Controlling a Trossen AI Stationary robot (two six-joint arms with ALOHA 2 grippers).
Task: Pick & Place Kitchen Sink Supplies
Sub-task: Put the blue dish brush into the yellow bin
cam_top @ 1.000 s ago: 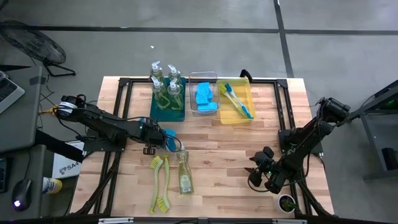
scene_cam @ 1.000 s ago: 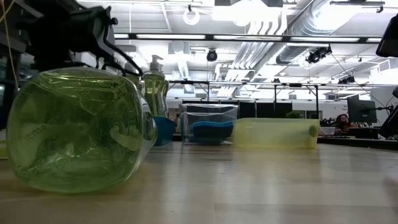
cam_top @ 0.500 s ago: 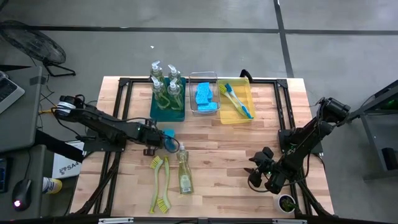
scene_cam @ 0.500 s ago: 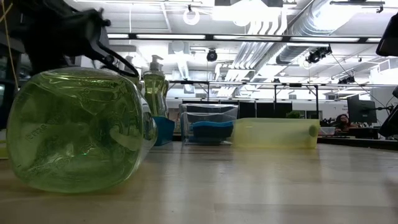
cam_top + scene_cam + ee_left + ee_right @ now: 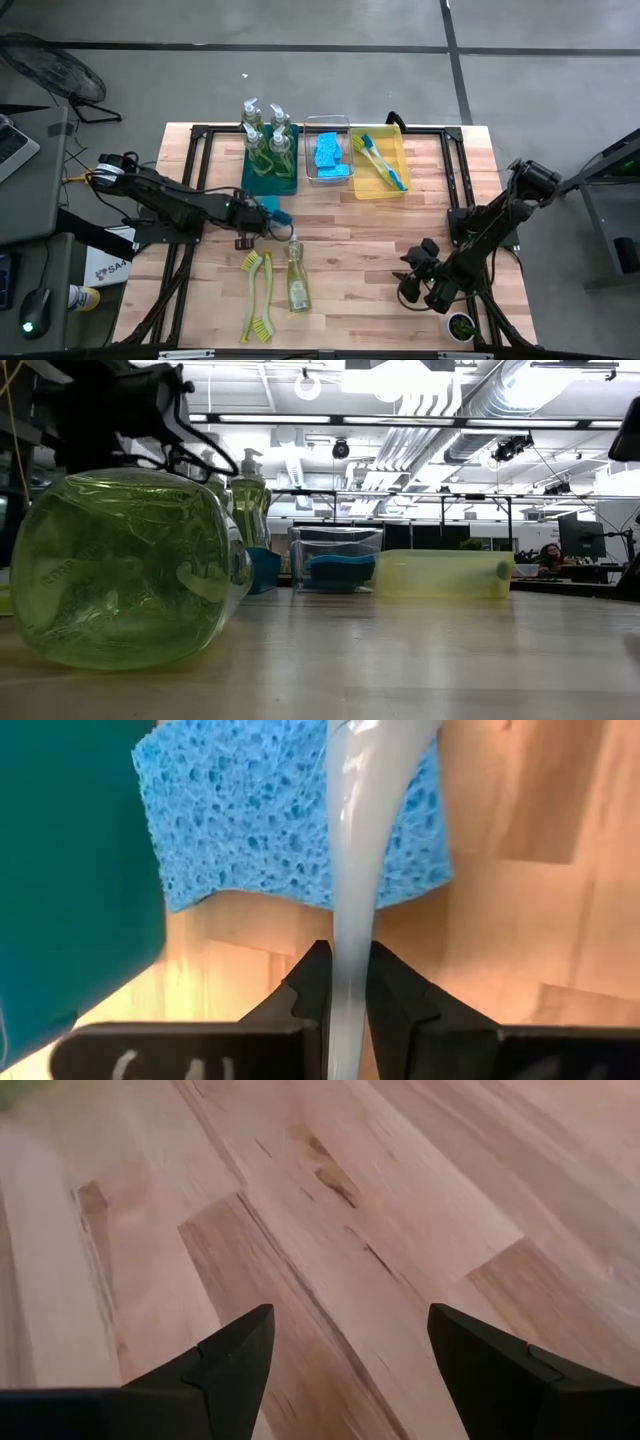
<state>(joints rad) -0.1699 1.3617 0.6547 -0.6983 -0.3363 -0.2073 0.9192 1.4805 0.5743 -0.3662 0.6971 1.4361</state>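
Clamping the left gripper [image 5: 345, 988], apart a moment ago, shut on a pale handle, beside a blue sponge [image 5: 260, 810], probably readying a lift.

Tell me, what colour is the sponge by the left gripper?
Bright blue sponge; left wrist view shows it best.

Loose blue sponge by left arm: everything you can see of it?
Bright blue, rectangular, open-pored foam, the sponge lies on the wooden table beside the teal bin, just ahead of the left pincer. That pincer is shut on a pale strip crossing in front of it, not on the sponge. Contact with bin or strip: cannot tell.
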